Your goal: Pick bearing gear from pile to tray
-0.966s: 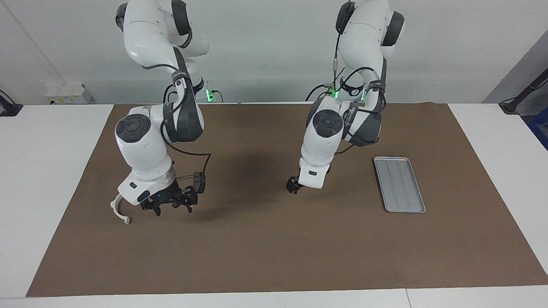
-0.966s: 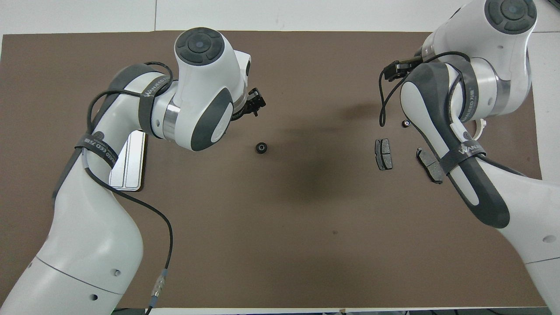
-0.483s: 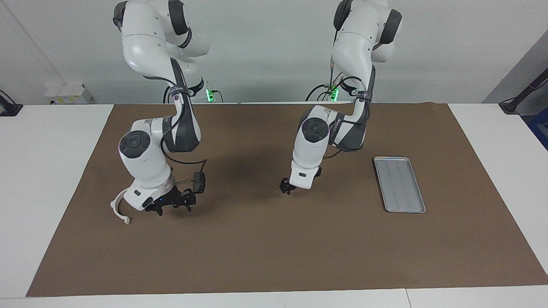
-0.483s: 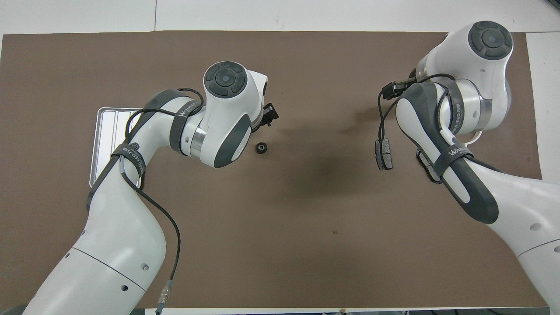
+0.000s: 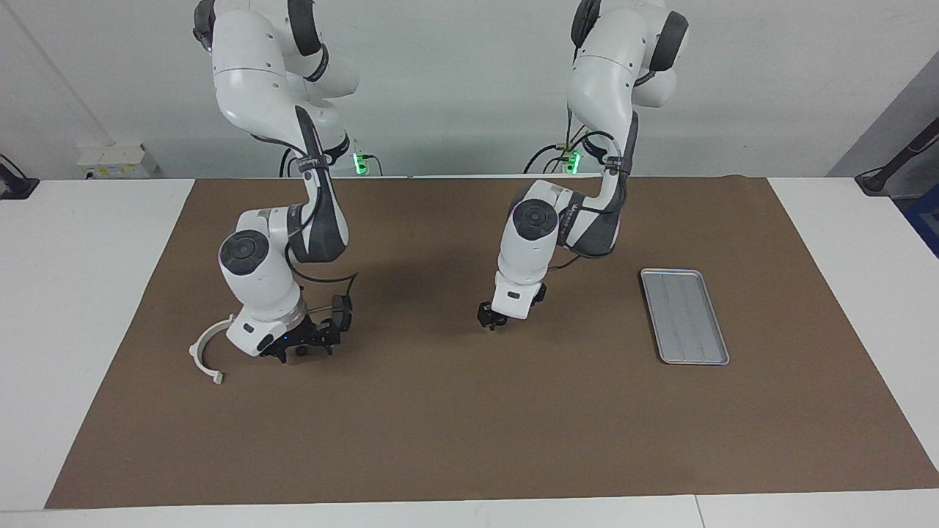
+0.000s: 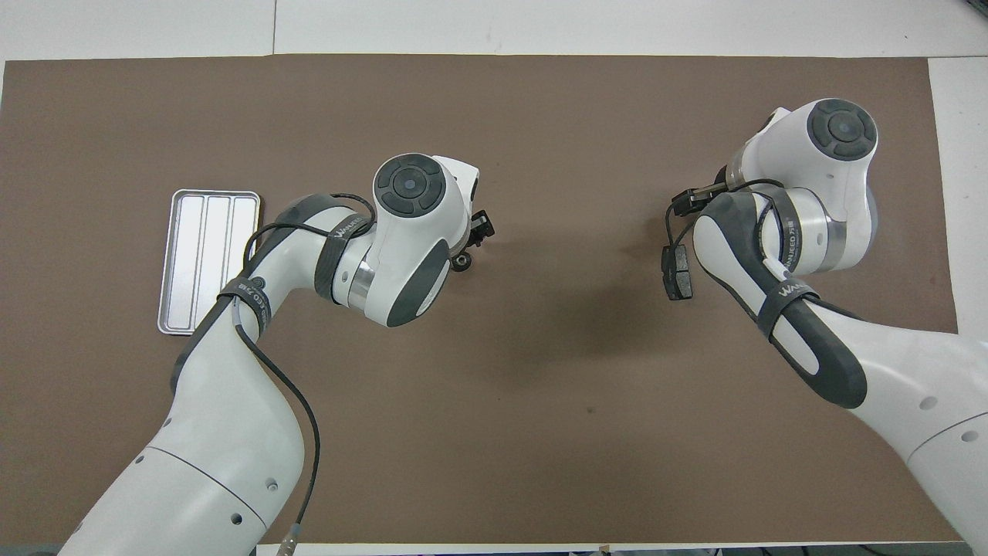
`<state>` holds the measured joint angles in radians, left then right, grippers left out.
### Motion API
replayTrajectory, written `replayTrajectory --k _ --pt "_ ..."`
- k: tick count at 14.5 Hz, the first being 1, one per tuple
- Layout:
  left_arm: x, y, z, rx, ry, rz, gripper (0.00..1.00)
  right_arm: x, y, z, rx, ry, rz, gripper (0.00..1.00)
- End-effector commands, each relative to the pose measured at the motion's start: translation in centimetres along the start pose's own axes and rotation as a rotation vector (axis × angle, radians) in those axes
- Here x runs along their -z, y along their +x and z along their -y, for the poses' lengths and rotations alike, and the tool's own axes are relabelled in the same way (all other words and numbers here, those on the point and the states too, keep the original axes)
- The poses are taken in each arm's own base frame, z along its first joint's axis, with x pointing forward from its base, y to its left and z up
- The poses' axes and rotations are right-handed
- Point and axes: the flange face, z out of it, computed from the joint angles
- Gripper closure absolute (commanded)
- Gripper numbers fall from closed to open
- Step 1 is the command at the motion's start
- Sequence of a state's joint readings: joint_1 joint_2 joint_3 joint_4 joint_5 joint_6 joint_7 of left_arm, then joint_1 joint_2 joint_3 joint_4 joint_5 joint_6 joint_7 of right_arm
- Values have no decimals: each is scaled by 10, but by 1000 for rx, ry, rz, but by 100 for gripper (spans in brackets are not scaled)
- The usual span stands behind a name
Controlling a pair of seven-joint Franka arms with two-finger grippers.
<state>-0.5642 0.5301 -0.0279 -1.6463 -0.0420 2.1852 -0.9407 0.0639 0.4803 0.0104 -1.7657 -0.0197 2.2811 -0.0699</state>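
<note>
Both arms are bent down low over the brown mat [image 5: 469,411] that covers the worktop [image 5: 81,293]. The left arm reaches in from its base and turns its wrist downward, so the left hand [image 5: 490,321] hangs close over the middle of the mat. Just beside its tip, in the overhead view, lies a small black round gear [image 6: 461,262], half hidden under the wrist. If the fingers of this hand are apart or together, I cannot tell, and I see nothing held in it.

The right arm is folded in the same way, and the right hand [image 5: 302,350] is almost at the mat, at the pile. Its fingers are apart. Beside it lies the white half-ring bracket [image 5: 205,353], flat, with its open side toward the hand. One dark grey brake pad [image 6: 675,271] shows next to the arm from above.

The silver tray [image 5: 684,316] with lengthwise ribs lies toward the left arm's end of the worktop, well apart from the gear.
</note>
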Motion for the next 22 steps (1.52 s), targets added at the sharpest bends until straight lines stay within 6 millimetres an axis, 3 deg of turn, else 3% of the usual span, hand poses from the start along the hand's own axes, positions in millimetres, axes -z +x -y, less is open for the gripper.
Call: replayTrajectory --k 1,3,9,14,17,22 --pt "-4 -9 -1 6 -2 -7 7 2 -13 -11 30 25 -6 10" --pt "-15 -19 -9 3 13 2 8 -1 -15 -16 37 25 0 12" --pt "-18 -22 -9 8 33 10 11 -3 -17 -11 36 38 4 16" --pt "-19 -19 -10 -1 35 -6 15 -2 -17 -6 36 39 5 34" --pt "-20 -18 -10 -1 35 -6 27 -5 -16 -6 39 38 -3 52" --pt "-21 -17 -10 0 34 -7 45 -5 -16 -7 36 37 -6 100"
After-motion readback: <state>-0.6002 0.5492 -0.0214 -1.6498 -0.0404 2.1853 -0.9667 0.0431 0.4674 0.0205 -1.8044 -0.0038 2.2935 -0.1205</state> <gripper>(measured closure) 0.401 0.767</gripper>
